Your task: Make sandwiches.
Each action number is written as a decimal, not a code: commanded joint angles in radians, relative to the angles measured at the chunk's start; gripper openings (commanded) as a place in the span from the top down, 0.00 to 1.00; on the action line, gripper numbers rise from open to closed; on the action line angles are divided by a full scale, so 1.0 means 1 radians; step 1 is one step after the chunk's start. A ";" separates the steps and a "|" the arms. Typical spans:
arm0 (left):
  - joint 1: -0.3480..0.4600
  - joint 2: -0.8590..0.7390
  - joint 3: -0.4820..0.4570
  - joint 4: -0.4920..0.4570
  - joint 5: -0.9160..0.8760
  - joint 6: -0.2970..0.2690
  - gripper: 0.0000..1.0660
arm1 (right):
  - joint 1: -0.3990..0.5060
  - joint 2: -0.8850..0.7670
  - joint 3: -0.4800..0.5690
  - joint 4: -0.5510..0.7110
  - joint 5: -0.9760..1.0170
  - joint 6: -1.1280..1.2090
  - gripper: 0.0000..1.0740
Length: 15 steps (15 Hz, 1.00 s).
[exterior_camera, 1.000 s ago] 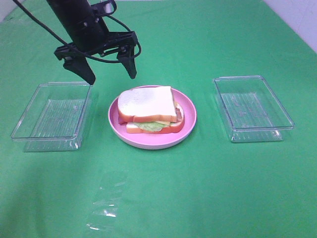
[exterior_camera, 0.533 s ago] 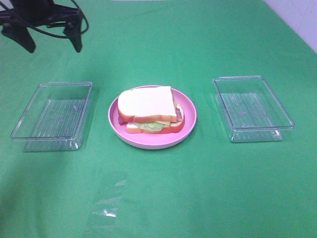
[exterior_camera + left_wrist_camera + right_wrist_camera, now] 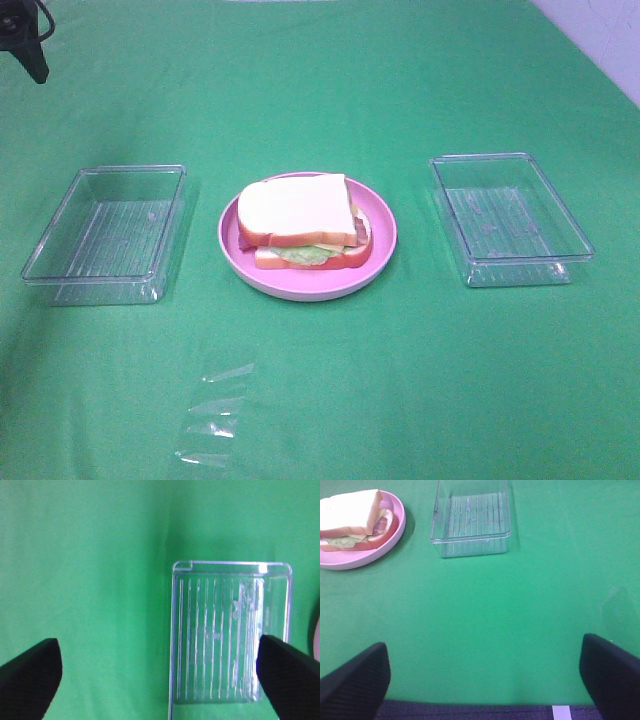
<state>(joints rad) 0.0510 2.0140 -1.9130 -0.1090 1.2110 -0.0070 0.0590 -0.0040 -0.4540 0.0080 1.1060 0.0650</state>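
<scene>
Left wrist view shows the left claw (image 3: pixel 160 680) spread wide with nothing between its two black fingers (image 3: pixel 30 675), hanging above the green worktop (image 3: pixel 85 555); one clear tray (image 3: pixel 230 635) lies below it, partly under one finger. In the exterior high view only a dark bit of this claw shows at the far left corner, well apart from everything else.

The right claw (image 3: pixel 485 680) is likewise spread wide and holds nothing, its fingers (image 3: pixel 355 677) over bare green cloth near the worktop's edge. Beyond it the right wrist view shows a second clear tray (image 3: pixel 470 517) and, beside that, the pink plate (image 3: pixel 395 530).

The sandwich (image 3: pixel 303 222) sits assembled on the pink plate in the middle of the worktop, between the two trays and touching neither. A white bread slice (image 3: pixel 295 207) lies on top, pale-green lettuce (image 3: pixel 305 255) and a reddish bacon strip (image 3: pixel 357 232) peek out at the sides, and another slice (image 3: pixel 300 262) lies beneath. A crumpled clear film (image 3: pixel 215 415) lies on the cloth nearer the camera.
</scene>
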 commanded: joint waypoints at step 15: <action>0.000 -1.643 1.279 -0.005 -0.099 0.100 0.08 | -0.006 -0.020 0.001 -0.003 -0.006 -0.007 0.09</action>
<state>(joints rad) 0.0510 0.3920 -0.6460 -0.1120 1.1260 0.0900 0.0590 -0.0040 -0.4540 0.0080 1.1060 0.0650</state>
